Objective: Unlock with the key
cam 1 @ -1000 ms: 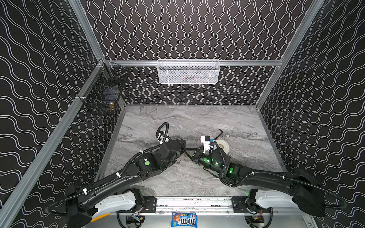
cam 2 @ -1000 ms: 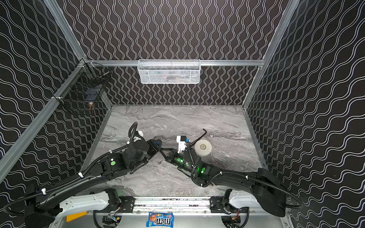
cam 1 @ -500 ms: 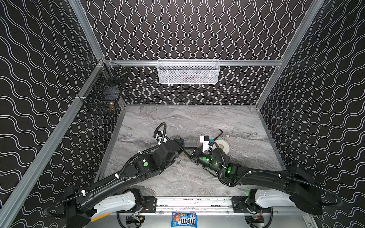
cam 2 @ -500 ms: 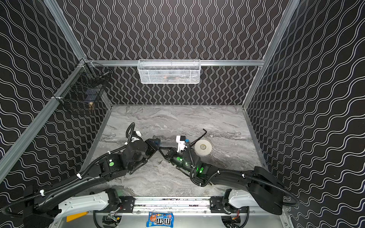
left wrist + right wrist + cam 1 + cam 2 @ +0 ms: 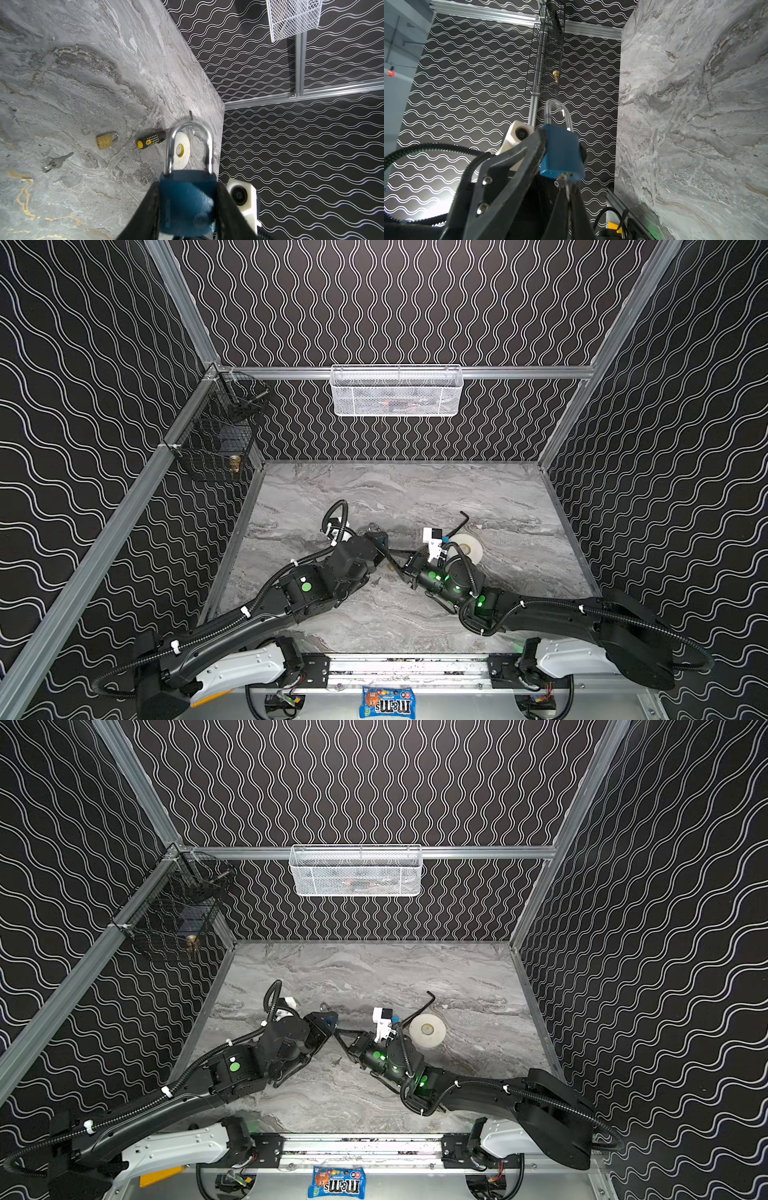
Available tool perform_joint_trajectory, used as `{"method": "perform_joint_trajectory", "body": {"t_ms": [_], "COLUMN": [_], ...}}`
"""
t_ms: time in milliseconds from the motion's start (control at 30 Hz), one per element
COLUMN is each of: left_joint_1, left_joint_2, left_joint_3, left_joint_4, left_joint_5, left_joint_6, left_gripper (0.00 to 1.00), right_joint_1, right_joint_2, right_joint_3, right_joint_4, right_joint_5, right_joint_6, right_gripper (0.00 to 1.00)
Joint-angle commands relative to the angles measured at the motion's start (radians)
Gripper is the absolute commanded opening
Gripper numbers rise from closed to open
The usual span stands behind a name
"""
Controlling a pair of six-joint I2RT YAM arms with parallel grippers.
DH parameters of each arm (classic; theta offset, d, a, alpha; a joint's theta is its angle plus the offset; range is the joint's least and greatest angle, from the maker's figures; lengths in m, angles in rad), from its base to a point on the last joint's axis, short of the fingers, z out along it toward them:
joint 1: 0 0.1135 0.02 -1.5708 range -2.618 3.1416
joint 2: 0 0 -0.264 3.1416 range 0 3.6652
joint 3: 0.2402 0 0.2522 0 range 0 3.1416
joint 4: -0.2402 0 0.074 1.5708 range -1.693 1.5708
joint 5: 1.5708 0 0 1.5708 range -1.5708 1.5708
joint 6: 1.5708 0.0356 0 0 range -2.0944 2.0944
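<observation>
Key (image 5: pixel 560 181): R pincer (image 5: pixel 568 194) pinches it, L pincer (image 5: pixel 187 188) grips blue padlock (image 5: pixel 561 151); brass item (image 5: pixel 235 464) in blk basket (image 5: pixel 195 448)

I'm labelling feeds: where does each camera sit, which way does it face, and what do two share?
Top views: high over the front, looking down at the table and back wall; left arm, right arm show.
Left wrist: on the left arm, facing past the blue padlock across the table; left gripper shows.
Right wrist: on the right arm, facing the key at the keyhole, side wall behind; right gripper shows.
Shared: both wrist views show the blue padlock and left gripper.
</observation>
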Motion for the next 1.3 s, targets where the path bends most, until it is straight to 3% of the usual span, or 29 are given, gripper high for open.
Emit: {"method": "perform_joint_trajectory", "body": {"t_ms": [0, 433, 1033, 1133, 1267], "left_joint_1": [-0.008, -0.008, 0.01, 0.012, 0.013], "left_joint_2": [0.006, 0.0, -0.055, -0.095, -0.155], "left_joint_3": [0.0, 0.024, 0.078, 0.055, -0.001], "left_joint_4": [0.042, -0.014, -0.191, -0.164, -0.072], "left_joint_5": [0.137, 0.077, -0.127, -0.13, -0.091], "left_joint_6": [-0.04, 0.034, 0.289, 0.414, 0.721], "left_gripper": [0.0, 0.0, 0.0, 0.0, 0.0], "right_joint_1": [0.006, 0.01, 0.01, 0.008, -0.009], "right_joint_2": [0.001, -0.017, -0.092, -0.132, -0.203], "right_joint_3": [0.005, 0.013, 0.026, 0.037, 0.084], "right_joint_4": [0.216, 0.102, -0.156, -0.25, -0.475], "right_joint_5": [0.013, 0.026, 0.011, 0.003, -0.011], "right_joint_6": [0.007, -0.064, -0.25, -0.297, -0.381], "right_gripper": [0.0, 0.0, 0.34, 0.43, 0.59]}}
